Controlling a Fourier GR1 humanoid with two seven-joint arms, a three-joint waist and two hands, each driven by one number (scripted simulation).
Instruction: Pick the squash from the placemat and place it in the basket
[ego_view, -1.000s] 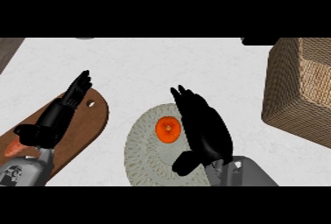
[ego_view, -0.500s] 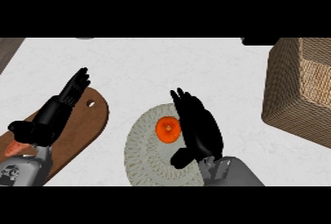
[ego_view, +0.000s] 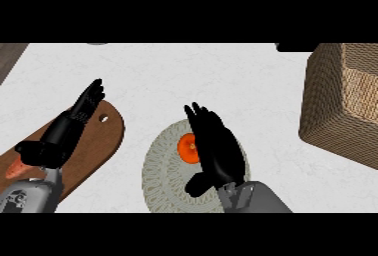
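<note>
An orange squash lies on a round pale woven placemat near the counter's front middle. My right hand hovers over the mat with fingers straight, covering the squash's right part; it is open and holds nothing. The woven basket stands at the right edge of the view, well apart from the mat. My left hand rests open over a wooden board at the left, fingers pointing up.
A brown wooden cutting board with a hanging hole lies left of the placemat, under my left forearm. White counter stretches behind the mat toward the basket. A dark object shows at the top right edge.
My right hand has shifted slightly left over the placemat, covering more of the squash. The left hand has barely moved.
</note>
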